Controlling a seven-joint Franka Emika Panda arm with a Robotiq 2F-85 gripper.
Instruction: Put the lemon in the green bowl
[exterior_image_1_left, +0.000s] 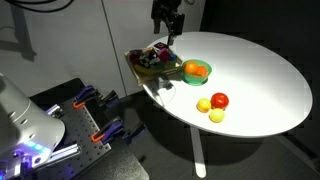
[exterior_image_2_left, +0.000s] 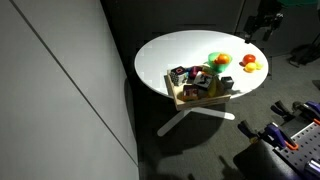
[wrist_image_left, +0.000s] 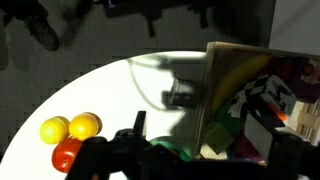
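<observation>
Jaws spread wide and holding nothing. The gripper (wrist_image_left: 190, 152) shows its two dark fingers at the bottom of the wrist view, one low left and one low right, with open space between them. It hangs high and points straight down, dropping in from the top edge in both exterior views, above the far side of the tabletop (exterior_image_1_left: 260, 70) and off the surface. Only the wrist end and the white base of the arm show. Below it sits the tray (exterior_image_2_left: 205, 97), packed with mixed items, and the green bowl (exterior_image_1_left: 206, 70) stands just beside the tray with an orange (exterior_image_1_left: 192, 68) already inside. The lemon (wrist_image_left: 85, 125) is out on the bare tabletop, not in the bowl and well apart from the gripper. In the wrist view it touches a paler yellow fruit (wrist_image_left: 53, 130) on its left, and a red fruit (wrist_image_left: 68, 155) is tucked just below the pair. That view separates the two yellows by shade, deep against pale, as the exterior views also do: there the trio is a tight cluster near the bowl, one red and two yellow. The exterior views give the gripper's height over the tabletop and the whole round top, while the wrist view has the tray and its items filling its right half.
</observation>
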